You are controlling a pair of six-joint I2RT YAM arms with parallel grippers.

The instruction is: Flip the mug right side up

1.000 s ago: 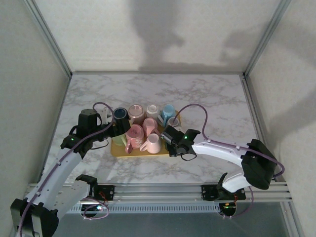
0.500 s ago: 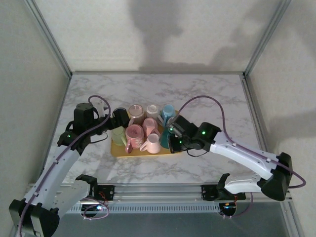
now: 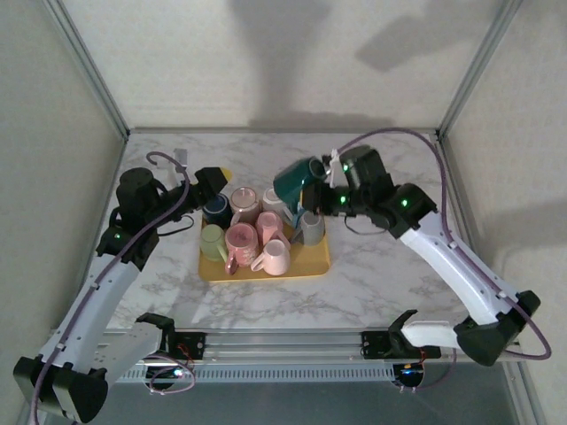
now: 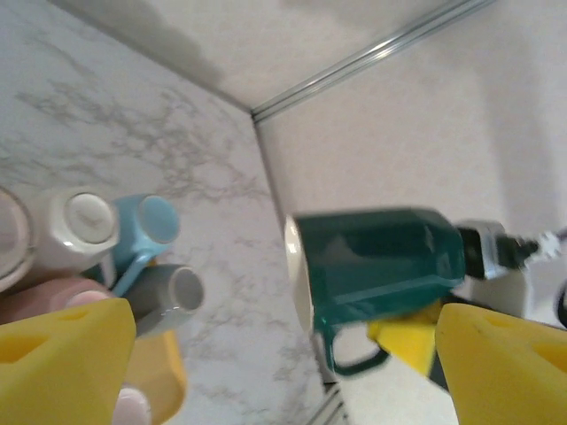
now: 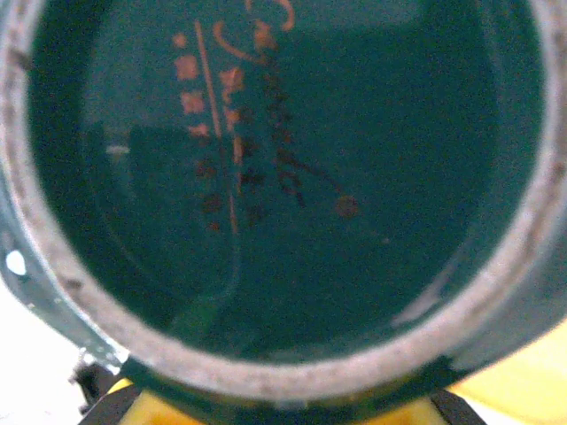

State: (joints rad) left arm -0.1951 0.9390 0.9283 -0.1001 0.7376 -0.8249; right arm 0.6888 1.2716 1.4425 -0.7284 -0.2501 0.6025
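Observation:
A dark teal mug (image 3: 297,180) hangs in the air above the back right of the yellow tray (image 3: 310,263), lying on its side with its mouth toward the left. My right gripper (image 3: 326,183) is shut on it at its base end. In the right wrist view the mug's round underside (image 5: 283,177) fills the frame. The left wrist view shows the same mug (image 4: 381,266) side-on with its handle hanging down. My left gripper (image 3: 208,181) stands open by the tray's back left corner, its yellow fingers (image 4: 62,354) spread wide around nothing.
Several mugs crowd the tray: pink ones (image 3: 241,241), a light blue one (image 4: 151,221), a grey one (image 3: 310,228), a green one (image 3: 212,241) and a navy one (image 3: 216,211). Marble tabletop lies open to the right and behind. Enclosure walls stand on both sides.
My right arm has lifted the teal mug off the tray's right side, up and toward the back. My left arm has moved up and toward the back.

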